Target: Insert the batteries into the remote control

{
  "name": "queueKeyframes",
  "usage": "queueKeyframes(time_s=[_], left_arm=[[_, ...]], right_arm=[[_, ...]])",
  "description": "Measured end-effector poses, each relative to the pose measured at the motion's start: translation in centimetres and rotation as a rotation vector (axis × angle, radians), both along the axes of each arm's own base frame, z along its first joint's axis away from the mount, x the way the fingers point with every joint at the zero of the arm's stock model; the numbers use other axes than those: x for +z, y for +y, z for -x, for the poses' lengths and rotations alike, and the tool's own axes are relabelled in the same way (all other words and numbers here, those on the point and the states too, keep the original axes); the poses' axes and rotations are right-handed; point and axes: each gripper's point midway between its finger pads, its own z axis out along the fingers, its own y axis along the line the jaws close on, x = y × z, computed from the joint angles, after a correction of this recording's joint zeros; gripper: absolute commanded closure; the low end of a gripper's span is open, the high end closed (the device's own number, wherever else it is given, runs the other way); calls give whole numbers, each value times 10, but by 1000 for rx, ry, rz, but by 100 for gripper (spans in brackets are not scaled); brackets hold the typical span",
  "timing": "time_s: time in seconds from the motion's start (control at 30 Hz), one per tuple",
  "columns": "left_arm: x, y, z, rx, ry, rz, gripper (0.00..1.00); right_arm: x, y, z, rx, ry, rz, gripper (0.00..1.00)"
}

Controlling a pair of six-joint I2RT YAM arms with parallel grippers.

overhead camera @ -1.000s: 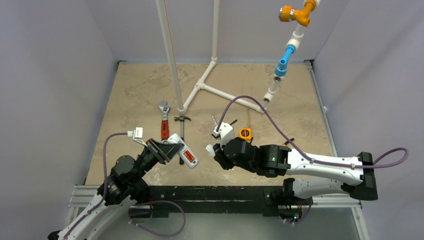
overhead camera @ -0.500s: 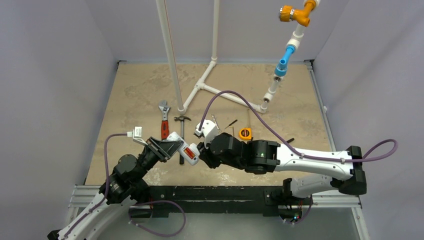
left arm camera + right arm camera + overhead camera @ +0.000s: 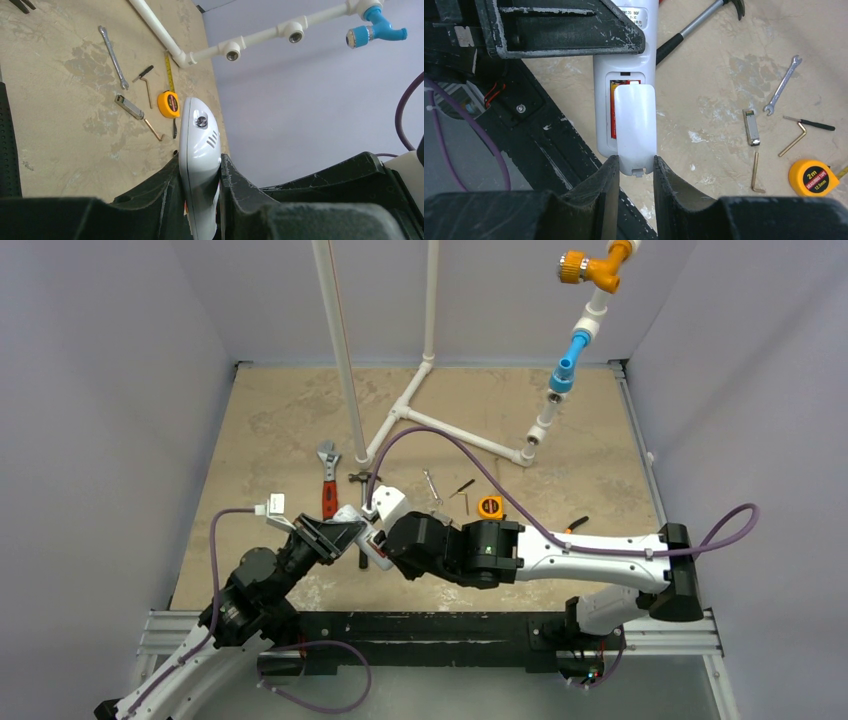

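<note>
One remote control (image 3: 624, 75), one orange-red battery (image 3: 613, 107) showing in its recess, one white cover (image 3: 636, 127). On the desk (image 3: 270, 430): one tape measure (image 3: 814, 177), one hammer (image 3: 695, 27), one red-handled adjustable wrench (image 3: 327, 490), one small spanner (image 3: 781, 86), one slim screwdriver (image 3: 811, 123), two brass hex keys (image 3: 793, 143), one short metal bar (image 3: 751, 127). On the pipes, one blue valve (image 3: 572, 355) and one orange valve (image 3: 590, 265).

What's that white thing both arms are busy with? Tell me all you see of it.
It is the remote control, a slim white plastic handset, seemingly lifted off the table, plain back toward the right wrist camera. Its rounded tip shows a small round lens. The left gripper clamps its front and back. Its battery recess stands open, an orange-red battery showing inside. A white cover, pinched by the right gripper, lies partly over that recess.
</note>
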Motion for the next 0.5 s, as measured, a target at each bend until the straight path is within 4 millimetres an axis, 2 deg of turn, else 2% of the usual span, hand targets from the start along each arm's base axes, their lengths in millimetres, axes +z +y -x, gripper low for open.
queueKeyframes(time_s=[0.23,0.5], left_arm=[[-9,1,-1,10,36,-15,100],[-10,2,-1,17,52,-7,100]], right_arm=[[4,4,-5,-20,-18,6,88],[-2,9,-6,-22,-18,25,88]])
